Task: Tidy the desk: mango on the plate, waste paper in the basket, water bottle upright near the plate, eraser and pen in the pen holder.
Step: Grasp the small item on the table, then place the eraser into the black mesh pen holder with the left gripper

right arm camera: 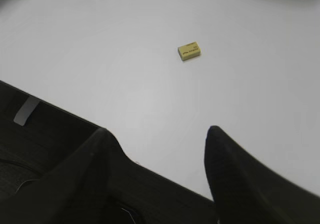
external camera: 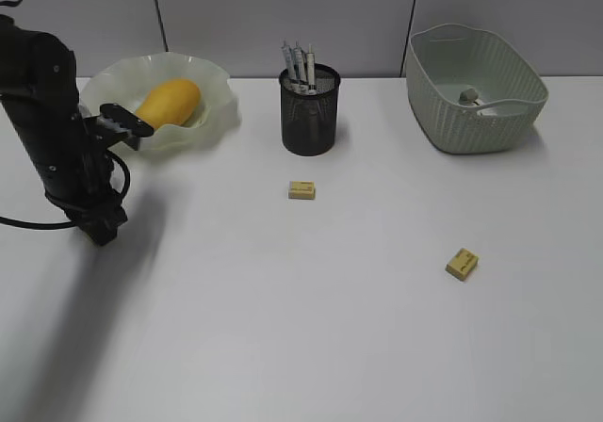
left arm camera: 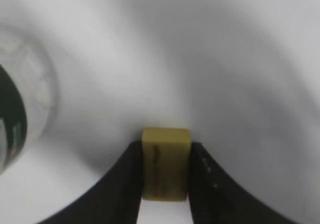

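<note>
Left gripper [left arm camera: 165, 184] is closed on an eraser [left arm camera: 165, 164]: both fingers press its side faces, eraser upright between them, low over the desk [left arm camera: 200, 59]. Bottle [left arm camera: 17, 109] sits at 9 o'clock in the left wrist view, clear with dark green label, only part in frame and blurred; can't tell if it stands or lies. In the exterior view the left arm [external camera: 57, 130] is at 9 o'clock, just beside the plate [external camera: 212, 97]; its fingertips and the held eraser can't be made out there.

Right gripper [right arm camera: 155, 149] is wide open, nothing between the fingers, hanging over the near desk edge. A second eraser [right arm camera: 190, 50] lies flat at 12 o'clock from it, well apart. The right arm isn't visible in the exterior view.

Exterior layout:
- Mango [external camera: 170, 102] in the plate, 10 o'clock.
- Pen holder [external camera: 310, 111] at 12 o'clock, upright, pens [external camera: 300, 66] standing in it.
- Basket [external camera: 476, 88] at 2 o'clock, small white-grey scrap [external camera: 471, 95] inside, too small to identify for sure.
- Centre eraser [external camera: 301, 189] flat, just in front of the holder.
- Another eraser [external camera: 462, 264] flat at 4 o'clock, well apart from everything.
</note>
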Robot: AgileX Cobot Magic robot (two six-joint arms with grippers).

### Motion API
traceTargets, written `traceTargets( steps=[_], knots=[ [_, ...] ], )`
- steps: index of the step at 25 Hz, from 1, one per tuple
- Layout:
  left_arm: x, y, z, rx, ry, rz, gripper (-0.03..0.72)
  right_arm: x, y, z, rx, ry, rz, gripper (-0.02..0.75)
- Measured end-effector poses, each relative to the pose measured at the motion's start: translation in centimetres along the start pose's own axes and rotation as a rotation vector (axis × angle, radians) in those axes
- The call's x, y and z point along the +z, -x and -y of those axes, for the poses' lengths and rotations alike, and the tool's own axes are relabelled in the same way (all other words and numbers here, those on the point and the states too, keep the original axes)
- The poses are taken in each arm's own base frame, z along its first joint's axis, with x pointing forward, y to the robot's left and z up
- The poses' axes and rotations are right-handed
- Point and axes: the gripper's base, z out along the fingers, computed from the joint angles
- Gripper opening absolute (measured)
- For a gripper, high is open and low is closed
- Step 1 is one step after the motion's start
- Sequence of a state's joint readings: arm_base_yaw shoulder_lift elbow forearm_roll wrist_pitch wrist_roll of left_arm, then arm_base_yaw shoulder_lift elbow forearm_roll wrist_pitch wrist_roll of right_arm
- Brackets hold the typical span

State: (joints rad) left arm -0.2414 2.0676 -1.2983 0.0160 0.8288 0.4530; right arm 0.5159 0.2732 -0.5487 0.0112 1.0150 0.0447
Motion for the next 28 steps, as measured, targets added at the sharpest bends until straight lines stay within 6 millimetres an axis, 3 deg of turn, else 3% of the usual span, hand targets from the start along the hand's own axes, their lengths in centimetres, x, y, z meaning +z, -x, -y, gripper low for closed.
traceTargets(
  steps=[3, 11, 17, 23, 28],
  knots=[
    [0.0, 0.0, 0.0, -0.011, 0.000, -0.001, 0.210, 0.0, 0.0, 0.0, 0.000, 0.000, 0.000, 0.474],
    [-0.9, -0.1, 0.5, -0.095, -0.046, 0.003, 0.204, 0.0, 0.0, 0.0, 0.000, 0.000, 0.000, 0.474],
    [-5.5, 1.5, 1.4, -0.121, -0.063, 0.144, 0.204, 0.0, 0.0, 0.0, 0.000, 0.000, 0.000, 0.474],
    [-11.4, 6.0, 3.1, -0.088, -0.058, 0.396, 0.204, 0.0, 0.0, 0.0, 0.000, 0.000, 0.000, 0.474],
    [-15.0, 9.3, 4.6, -0.116, -0.069, 0.675, 0.204, 0.0, 0.0, 0.0, 0.000, 0.000, 0.000, 0.474]
  ],
)
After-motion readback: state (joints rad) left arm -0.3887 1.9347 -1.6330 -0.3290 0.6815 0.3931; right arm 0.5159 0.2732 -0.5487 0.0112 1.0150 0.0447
